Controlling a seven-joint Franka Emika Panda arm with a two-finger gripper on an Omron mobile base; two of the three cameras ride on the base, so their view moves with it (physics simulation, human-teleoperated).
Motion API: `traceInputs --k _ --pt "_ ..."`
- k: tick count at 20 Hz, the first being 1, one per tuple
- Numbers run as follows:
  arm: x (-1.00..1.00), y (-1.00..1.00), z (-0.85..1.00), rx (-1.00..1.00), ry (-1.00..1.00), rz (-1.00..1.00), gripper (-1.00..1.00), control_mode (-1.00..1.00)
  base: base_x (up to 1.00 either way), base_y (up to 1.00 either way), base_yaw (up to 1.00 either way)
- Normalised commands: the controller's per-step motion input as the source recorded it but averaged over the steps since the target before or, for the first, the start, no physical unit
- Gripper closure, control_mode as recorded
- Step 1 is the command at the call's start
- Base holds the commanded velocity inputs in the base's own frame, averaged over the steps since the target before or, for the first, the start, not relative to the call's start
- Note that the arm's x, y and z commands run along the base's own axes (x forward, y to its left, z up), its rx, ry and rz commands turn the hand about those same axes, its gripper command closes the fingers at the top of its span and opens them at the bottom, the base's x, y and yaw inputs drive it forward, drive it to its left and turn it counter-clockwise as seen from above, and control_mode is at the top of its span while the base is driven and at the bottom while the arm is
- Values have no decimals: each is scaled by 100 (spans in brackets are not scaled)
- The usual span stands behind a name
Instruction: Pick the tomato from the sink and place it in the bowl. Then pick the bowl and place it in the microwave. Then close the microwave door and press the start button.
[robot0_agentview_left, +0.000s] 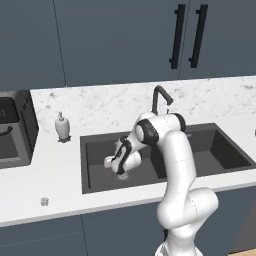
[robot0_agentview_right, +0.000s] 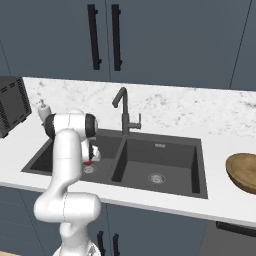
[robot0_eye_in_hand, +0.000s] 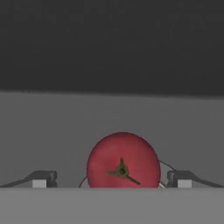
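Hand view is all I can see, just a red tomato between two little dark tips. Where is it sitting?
Observer: The tomato sits in the left basin of the sink, by the round drain.
Operator: Is the bowl close?
Observer: No, the bowl is on the counter right of the sink.
Operator: Is anything else near the sink?
Observer: A soap bottle stands on the counter left of it.
Operator: Has the gripper grabbed it?
Observer: No, the gripper is open around it.
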Motion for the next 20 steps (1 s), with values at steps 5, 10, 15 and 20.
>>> traceInputs --k 5,10,15,20 --pt "2 0 -28 0 11 0 -100 -100 0 0 0" --pt "19 -2 -20 0 2 0 -100 -100 0 0 0" --pt "0 0 -32 0 6 0 100 -100 0 0 0" --pt "-18 -1 -31 0 5 0 100 -100 0 0 0"
